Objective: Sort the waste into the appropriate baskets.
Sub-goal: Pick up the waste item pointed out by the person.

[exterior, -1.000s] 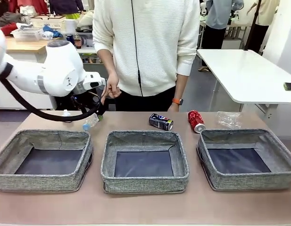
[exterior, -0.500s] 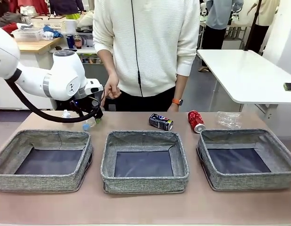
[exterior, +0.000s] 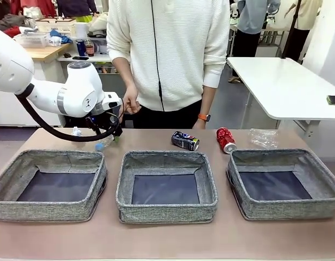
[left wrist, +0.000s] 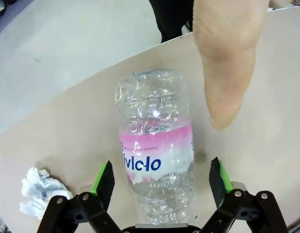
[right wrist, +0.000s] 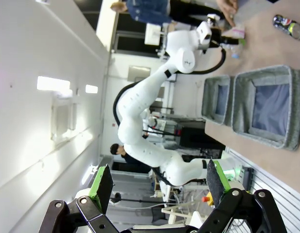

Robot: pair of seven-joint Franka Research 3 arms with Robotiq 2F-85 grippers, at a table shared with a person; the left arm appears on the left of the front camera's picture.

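Note:
A clear plastic bottle (left wrist: 157, 145) with a pink label lies on the table between the spread fingers of my left gripper (left wrist: 162, 177), which is open. Seen from the front, that left gripper (exterior: 112, 130) hovers over the bottle (exterior: 103, 142) behind the left basket (exterior: 48, 209). A white tissue wad (exterior: 76, 131) lies just left of it. The dark can (exterior: 185, 141), red can (exterior: 226, 140) and clear plastic bag (exterior: 263, 138) lie behind the middle basket (exterior: 166, 212) and right basket (exterior: 286, 209). My right gripper (right wrist: 158, 182) is open in the air, holding nothing.
A person in a white sweater stands at the far edge, one hand (exterior: 129, 103) close to my left gripper; a finger (left wrist: 227, 63) hangs just beside the bottle. A white table (exterior: 286, 87) stands behind at the right.
My left arm's wrist has sunk and shifted slightly right, bringing the open gripper closer around the bottle. The cans, bag and baskets have not moved.

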